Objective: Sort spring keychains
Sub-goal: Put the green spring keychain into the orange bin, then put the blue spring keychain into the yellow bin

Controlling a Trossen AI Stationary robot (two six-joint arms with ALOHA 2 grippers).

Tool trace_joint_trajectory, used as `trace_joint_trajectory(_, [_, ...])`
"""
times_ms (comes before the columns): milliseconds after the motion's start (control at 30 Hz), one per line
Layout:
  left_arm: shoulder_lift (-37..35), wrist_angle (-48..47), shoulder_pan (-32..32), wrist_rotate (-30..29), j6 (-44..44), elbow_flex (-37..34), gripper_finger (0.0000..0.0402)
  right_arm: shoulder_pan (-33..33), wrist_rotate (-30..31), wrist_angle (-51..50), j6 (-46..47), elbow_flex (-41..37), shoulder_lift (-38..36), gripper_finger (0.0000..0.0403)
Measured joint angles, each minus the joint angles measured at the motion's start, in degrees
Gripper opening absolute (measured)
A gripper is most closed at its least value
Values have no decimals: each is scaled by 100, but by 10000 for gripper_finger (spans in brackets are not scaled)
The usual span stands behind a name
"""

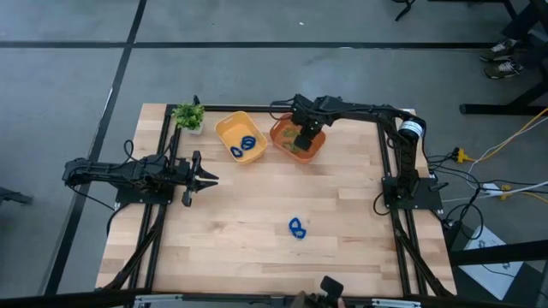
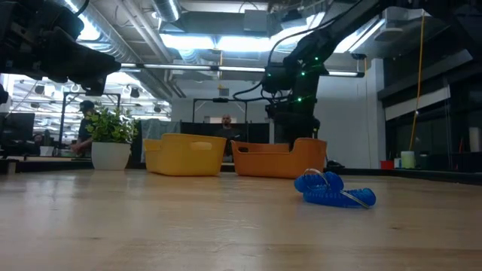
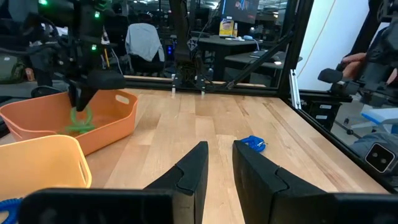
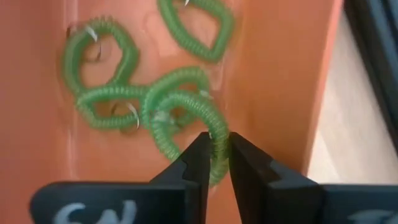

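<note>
My right gripper [image 1: 301, 139] points down into the orange tray [image 1: 318, 151] at the table's far side, shut on a green spring keychain [image 4: 186, 121]. Several other green keychains [image 4: 99, 62] lie on the tray's floor beneath it. The yellow tray [image 1: 224, 128] to the left holds blue keychains [image 1: 247, 145]. Two blue keychains lie overlapping on the wooden table nearer the front. My left gripper [image 1: 205, 179] rests level at the table's left, open, with nothing between its fingers. My right gripper pinches one strand of the green coil [image 4: 217, 134] between its two fingertips, coming from above and pointing steeply down. The fingers lie across the strand. The loop hangs below the fingers [image 3: 78, 118] inside the orange tray, over the other green keychains.
A small potted plant [image 1: 188, 115] stands at the far left corner beside the yellow tray. Bare wooden tabletop [image 1: 257, 205] spreads between the trays and the near edge, around the two blue keychains. People sit in the room beyond the table.
</note>
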Motion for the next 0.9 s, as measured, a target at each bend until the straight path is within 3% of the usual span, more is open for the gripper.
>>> trace_joint_trajectory(267, [-2, 0, 0, 0, 0, 0, 70, 38, -2, 406, -121, 4, 0, 97])
trace_joint_trajectory(900, [-2, 0, 0, 0, 0, 0, 70, 257, -42, -877, 38, 1707, 0, 148])
